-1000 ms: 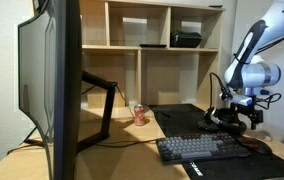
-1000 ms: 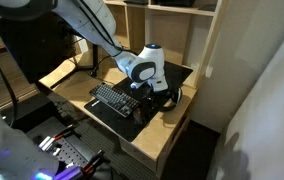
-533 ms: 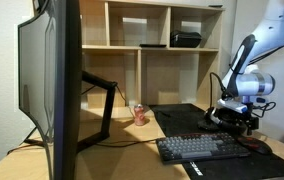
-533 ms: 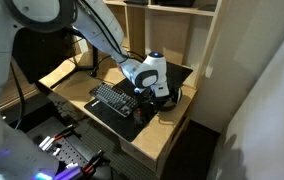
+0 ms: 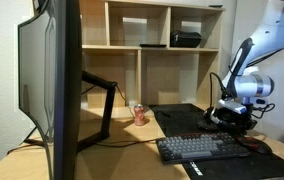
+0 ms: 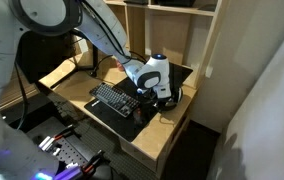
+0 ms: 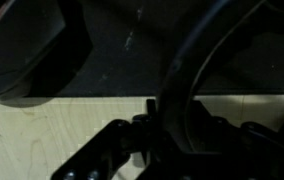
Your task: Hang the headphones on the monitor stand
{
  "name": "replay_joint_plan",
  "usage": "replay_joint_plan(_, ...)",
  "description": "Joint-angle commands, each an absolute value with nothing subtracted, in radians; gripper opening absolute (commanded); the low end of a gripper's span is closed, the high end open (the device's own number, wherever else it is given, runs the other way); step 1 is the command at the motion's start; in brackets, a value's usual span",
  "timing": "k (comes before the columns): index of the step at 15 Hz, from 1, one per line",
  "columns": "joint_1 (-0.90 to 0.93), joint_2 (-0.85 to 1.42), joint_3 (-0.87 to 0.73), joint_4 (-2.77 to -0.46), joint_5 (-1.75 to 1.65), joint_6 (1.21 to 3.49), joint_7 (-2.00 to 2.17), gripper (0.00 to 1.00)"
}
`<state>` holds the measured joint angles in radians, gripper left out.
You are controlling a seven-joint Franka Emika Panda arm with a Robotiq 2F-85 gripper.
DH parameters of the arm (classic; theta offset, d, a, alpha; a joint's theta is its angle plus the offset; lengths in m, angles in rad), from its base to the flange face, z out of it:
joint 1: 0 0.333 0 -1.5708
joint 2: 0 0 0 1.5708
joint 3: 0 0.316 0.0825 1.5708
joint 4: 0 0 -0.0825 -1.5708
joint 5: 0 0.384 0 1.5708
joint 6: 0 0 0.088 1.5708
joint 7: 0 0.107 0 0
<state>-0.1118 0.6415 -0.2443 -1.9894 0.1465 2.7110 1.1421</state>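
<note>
The black headphones (image 5: 225, 119) lie on the dark desk mat at the desk's far end, by the keyboard; they also show in an exterior view (image 6: 169, 100). My gripper (image 5: 236, 112) is lowered right onto them (image 6: 160, 92). In the wrist view the arched headband (image 7: 185, 55) runs down between the fingers of the gripper (image 7: 168, 132), which stand close against it on both sides. The monitor stand (image 5: 106, 101), a thin black angled arm, juts from behind the big dark monitor (image 5: 54, 85), well away from the gripper.
A black keyboard (image 5: 202, 148) lies on the mat in front of the headphones. A small red can (image 5: 140, 114) stands near the stand's foot. A wooden shelf unit (image 5: 162, 45) backs the desk, with a black box (image 5: 185, 39) on it.
The arm has dropped slightly onto the headphones. The fingers have drawn in from wide open to close around the headband.
</note>
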Motion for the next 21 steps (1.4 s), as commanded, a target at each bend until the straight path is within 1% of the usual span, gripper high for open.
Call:
replay_joint_plan(1, -0.118, 0.644, -0.247, -1.967, 0.184, 2.697, 1.129, 0.10)
replay_joint_plan(2, -0.123, 0.637, -0.243, -1.964, 0.193, 2.690, 1.125, 0.04)
replay_joint_plan(3, -0.133, 0.619, -0.237, -1.962, 0.204, 2.665, 1.114, 0.03)
replay_joint_plan(5, -0.169, 0.558, -0.212, -1.971, 0.229, 2.617, 1.050, 0.05)
replay_joint_plan(6, -0.196, 0.517, -0.197, -1.974, 0.254, 2.571, 1.009, 0.03)
replay_joint_plan(7, -0.236, 0.465, -0.172, -1.981, 0.293, 2.518, 0.943, 0.04)
replay_joint_plan(9, -0.295, 0.387, -0.145, -1.979, 0.385, 2.412, 0.819, 0.04)
replay_joint_plan(12, -0.341, 0.262, -0.168, -1.974, 0.487, 2.211, 0.651, 0.04)
replay_joint_plan(15, -0.344, 0.115, -0.210, -1.991, 0.513, 2.024, 0.522, 0.04)
replay_joint_plan(17, -0.325, 0.007, -0.233, -2.022, 0.489, 1.936, 0.456, 0.04)
replay_joint_plan(18, -0.311, -0.040, -0.237, -2.045, 0.456, 1.933, 0.431, 0.04)
replay_joint_plan(19, -0.313, 0.077, -0.245, -1.965, 0.471, 1.949, 0.496, 0.04)
replay_joint_plan(20, -0.311, 0.041, -0.247, -1.976, 0.467, 1.937, 0.495, 0.16)
replay_joint_plan(21, -0.309, 0.032, -0.248, -1.979, 0.466, 1.937, 0.499, 0.16)
